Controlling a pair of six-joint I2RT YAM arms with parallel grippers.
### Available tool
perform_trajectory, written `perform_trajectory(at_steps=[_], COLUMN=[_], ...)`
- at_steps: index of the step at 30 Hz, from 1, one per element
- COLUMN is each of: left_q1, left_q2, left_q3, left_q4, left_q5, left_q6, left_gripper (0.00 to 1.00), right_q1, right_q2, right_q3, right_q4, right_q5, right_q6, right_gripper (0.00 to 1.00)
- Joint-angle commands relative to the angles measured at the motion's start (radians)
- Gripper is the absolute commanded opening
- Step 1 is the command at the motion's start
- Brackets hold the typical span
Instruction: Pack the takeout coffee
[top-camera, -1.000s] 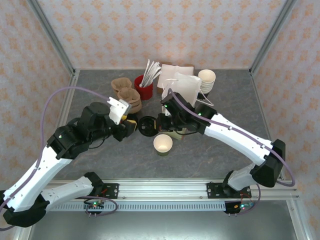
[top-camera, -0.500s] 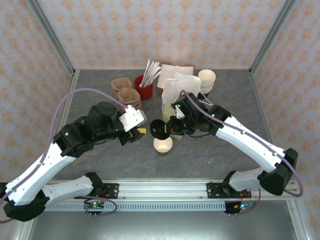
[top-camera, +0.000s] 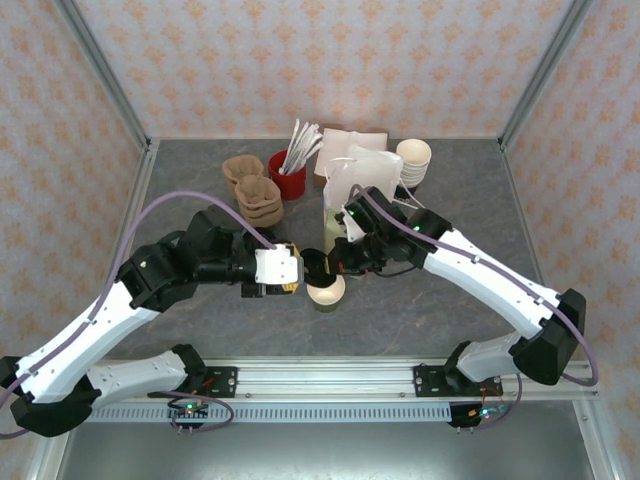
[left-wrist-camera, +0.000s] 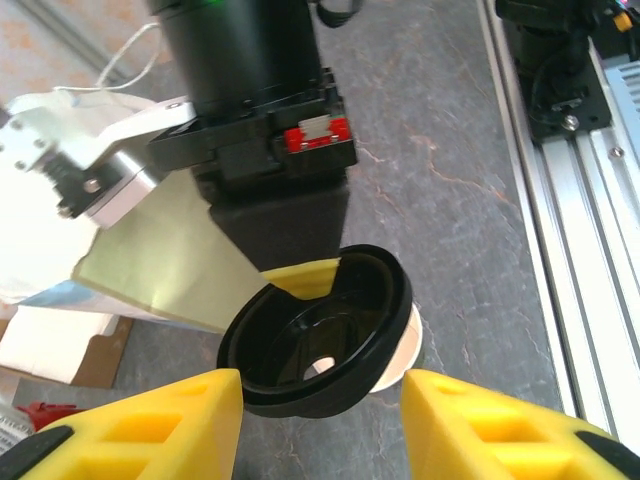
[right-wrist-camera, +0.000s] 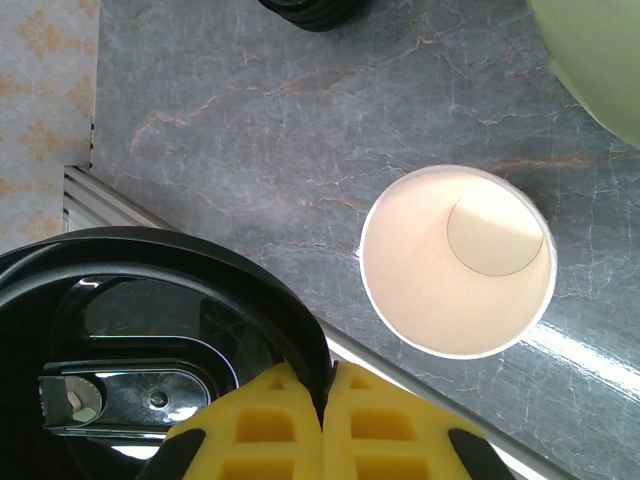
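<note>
The takeout coffee cup (top-camera: 326, 292) stands lidless at the table's middle, its cream inside open (right-wrist-camera: 458, 260). My right gripper (top-camera: 335, 262) is shut on the rim of a black lid (right-wrist-camera: 150, 340) and holds it tilted just above the cup's left edge (left-wrist-camera: 410, 345). In the left wrist view the lid (left-wrist-camera: 320, 335) shows its underside. My left gripper (top-camera: 289, 274) is open just left of the cup, its yellow fingers (left-wrist-camera: 150, 430) either side of the lid's near edge with gaps on both sides.
A white paper bag (top-camera: 352, 185) stands upright behind the right gripper. A stack of bare black lids (right-wrist-camera: 315, 10) lies near the cup. At the back are brown cup carriers (top-camera: 250, 190), a red holder of utensils (top-camera: 287, 178) and stacked cream cups (top-camera: 413, 160).
The right gripper carried the black lid forward to the cup's left edge. The left arm swung right and forward until its gripper reached the cup's left side.
</note>
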Motion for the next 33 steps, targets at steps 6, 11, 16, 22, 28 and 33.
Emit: perform_trajectory(at_steps=[6,11,16,22,28,33], left_q1=[-0.005,-0.004,-0.004,-0.004,-0.005,-0.005], left_q2=[0.047,0.056,0.083,0.112,0.134,0.143], left_q3=[0.023,0.009,0.022,0.028,0.031,0.025], left_q4=[-0.095,-0.088,-0.110,-0.115,-0.111,-0.110], left_q5=[0.040,0.021,0.008,-0.002,-0.006,-0.022], left_q6=[0.128,0.158,0.177,0.186,0.189,0.194], left_gripper=[0.51,0.54,0.53,0.49,0.43,0.38], right_q1=[-0.004,-0.004,-0.004,-0.004,-0.004,-0.004], right_q2=[0.024,0.040,0.042,0.043,0.045,0.050], right_q3=[0.019,0.027,0.025,0.026,0.027,0.032], right_q4=[-0.034,-0.041,-0.038,-0.038,-0.037,-0.039], right_q5=[-0.038,-0.053,-0.065,-0.075,-0.086,-0.094], right_q6=[-0.042,-0.050,-0.051,-0.055,-0.058,-0.060], right_gripper=[0.00,0.00,0.00,0.00,0.00,0.00])
